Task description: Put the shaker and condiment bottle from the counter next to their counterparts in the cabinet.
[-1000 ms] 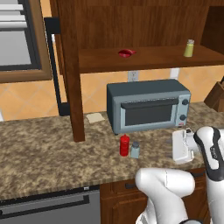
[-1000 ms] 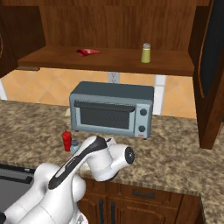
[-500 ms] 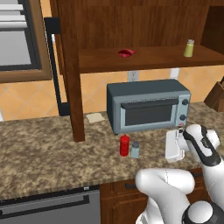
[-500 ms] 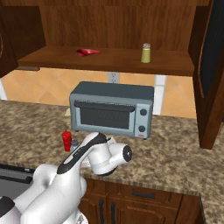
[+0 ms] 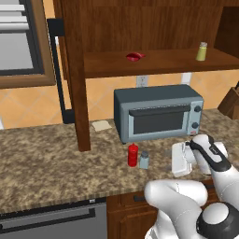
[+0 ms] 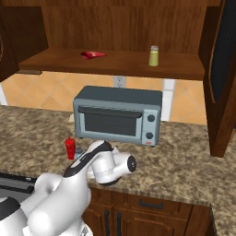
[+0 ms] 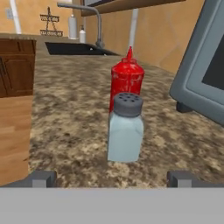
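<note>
The pale blue-grey shaker (image 7: 125, 128) stands upright on the granite counter (image 5: 46, 163), close in front of my open gripper (image 7: 112, 179) and centred between its fingertips (image 7: 42, 178). The red condiment bottle (image 7: 127, 78) stands right behind it, touching or nearly touching. In the left base view the gripper (image 5: 175, 159) hangs low over the counter, just right of the shaker (image 5: 144, 160) and bottle (image 5: 133, 155). From the right the arm partly hides the shaker (image 6: 79, 150) beside the bottle (image 6: 70, 148). On the cabinet shelf (image 5: 163, 63) sit the yellow-green shaker (image 5: 201, 52) and the flat red item (image 5: 135, 57).
A grey-blue toaster oven (image 5: 158, 112) stands right behind the two items, its front corner close to the right fingertip (image 7: 181, 178). The cabinet's thick post (image 5: 77, 93) rises left of them. A knife block (image 5: 232, 102) sits far right, and a sink (image 7: 74, 48) lies beyond the bottle.
My hand has moved a little left and down along the counter toward the shaker. The jaws have stayed open. The shaker and bottle have not moved.
</note>
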### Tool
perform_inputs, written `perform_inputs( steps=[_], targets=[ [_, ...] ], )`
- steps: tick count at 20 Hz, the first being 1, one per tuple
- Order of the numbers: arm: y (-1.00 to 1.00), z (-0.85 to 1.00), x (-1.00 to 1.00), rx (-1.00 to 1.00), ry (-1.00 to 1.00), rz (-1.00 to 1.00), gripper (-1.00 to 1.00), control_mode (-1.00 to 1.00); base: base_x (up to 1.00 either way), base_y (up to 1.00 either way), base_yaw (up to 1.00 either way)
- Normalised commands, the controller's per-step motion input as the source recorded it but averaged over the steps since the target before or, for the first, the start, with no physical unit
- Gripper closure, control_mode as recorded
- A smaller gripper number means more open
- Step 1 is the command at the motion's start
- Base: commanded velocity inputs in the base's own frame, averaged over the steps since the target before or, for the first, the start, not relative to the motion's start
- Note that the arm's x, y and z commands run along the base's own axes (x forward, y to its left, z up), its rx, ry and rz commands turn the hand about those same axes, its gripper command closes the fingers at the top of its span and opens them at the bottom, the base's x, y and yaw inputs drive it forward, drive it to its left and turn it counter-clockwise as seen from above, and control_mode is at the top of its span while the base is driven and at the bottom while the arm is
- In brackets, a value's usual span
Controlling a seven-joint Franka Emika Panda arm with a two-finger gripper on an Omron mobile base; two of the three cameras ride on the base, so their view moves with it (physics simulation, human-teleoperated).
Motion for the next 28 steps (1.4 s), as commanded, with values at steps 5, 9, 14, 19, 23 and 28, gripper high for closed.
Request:
perform_inputs(
  steps=[5,9,14,19,23,28],
  targets=[
    [0.16,0.00,0.12,0.00,0.00,0.00,-1.00,-1.00,0.00,0.00,0.00],
    [0.38,-0.09,0.01,0.00,0.01,0.00,-1.00,-1.00,0.00,0.00,0.00],
    [0.34,-0.05,0.00,0.00,0.00,0.00,-1.00,-1.00,0.00,0.00,0.00],
    [0.20,-0.10,0.01,0.00,0.04,0.00,-1.00,-1.00,0.00,0.00,0.00],
    [0.22,-0.24,0.01,0.00,0.04,0.00,-1.00,-1.00,0.00,0.00,0.00],
    [0.30,-0.20,0.00,0.00,0.01,0.00,-1.00,-1.00,0.00,0.00,0.00]
  ],
)
